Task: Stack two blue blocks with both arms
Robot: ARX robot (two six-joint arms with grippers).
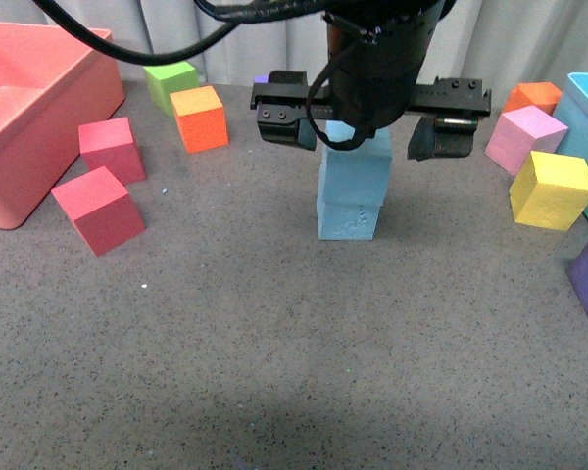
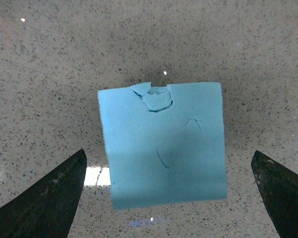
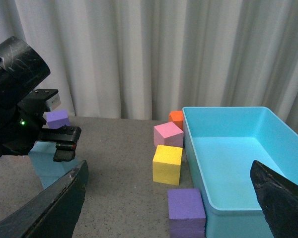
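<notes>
Front view, near to far: grey tabletop (image 1: pixel 274 372), then the stack mid-table, lower blue block (image 1: pixel 349 215) scuffed, upper blue block (image 1: pixel 358 164) sitting on it, slightly offset. My left gripper (image 1: pixel 367 132) hangs over the stack, jaws spread wide, touching nothing as far as I can tell. Left wrist view confirms: top face of the block (image 2: pixel 164 144) between open fingers (image 2: pixel 44 198), clear gaps. My right gripper (image 3: pixel 169 208) is away, spread, empty, by the turquoise bin (image 3: pixel 228 148). Stacking looks done; only retreat remains, I judge.
</notes>
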